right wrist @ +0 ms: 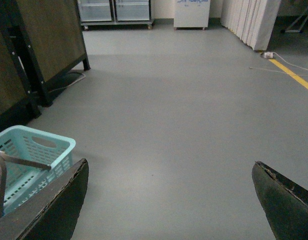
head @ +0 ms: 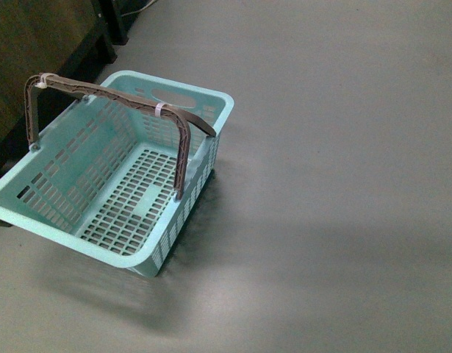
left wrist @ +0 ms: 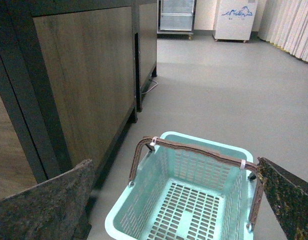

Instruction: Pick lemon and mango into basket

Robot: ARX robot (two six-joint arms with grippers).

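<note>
Your basket sits on the grey floor, left of centre in the front view, its far-left corner near the dark wood cabinet. Nothing in it: you see the lattice floor bare. It is pale turquoise plastic, rectangular with rounded corners, slotted walls, and an oval grip hole in the far wall. Two brown handles stand up and meet over the middle, bound by white ties near each end.

Your left gripper is spread wide and holds nothing. Its fingers are dark with a rough speckled face, and the basket shows between them. Your right gripper is also wide apart and holds nothing. Its fingers are smoother and dark, with only floor between them and the basket off to its left.

The cabinet has flat wood-grain panels in black frames on legs. The floor is smooth and matt. A yellow line runs far right.
</note>
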